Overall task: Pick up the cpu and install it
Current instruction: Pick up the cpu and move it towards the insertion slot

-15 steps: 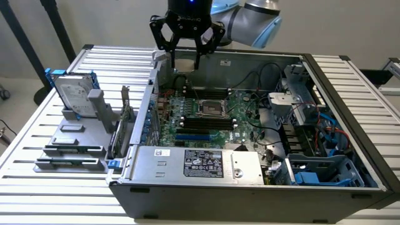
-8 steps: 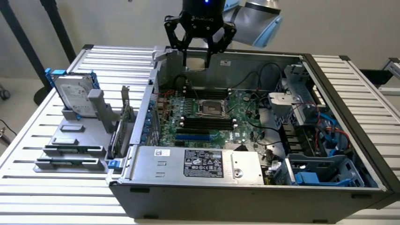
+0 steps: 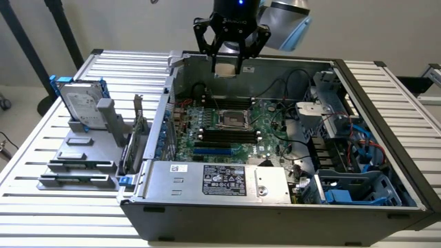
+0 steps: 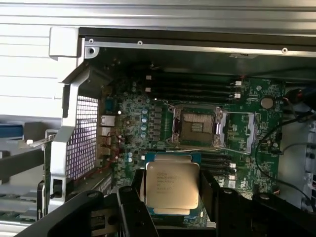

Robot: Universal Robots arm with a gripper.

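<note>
Transport step. Black two-fingered tool (image 3: 226, 68), upper centre of exterior view, grasps small square silver-topped cpu (image 4: 172, 185) above open grey computer case (image 3: 241, 219). Empty metal-framed socket (image 3: 232, 120) mid-frame; seating likely demands square alignment.

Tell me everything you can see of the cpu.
The cpu is a small flat square chip with a shiny silver-grey metal lid bearing faint print, on a thin greenish base. The gripper clamps it between its dark fingers, lid toward the wrist camera. It hangs in the air above the open computer case, apart from the open socket on the motherboard.
</note>
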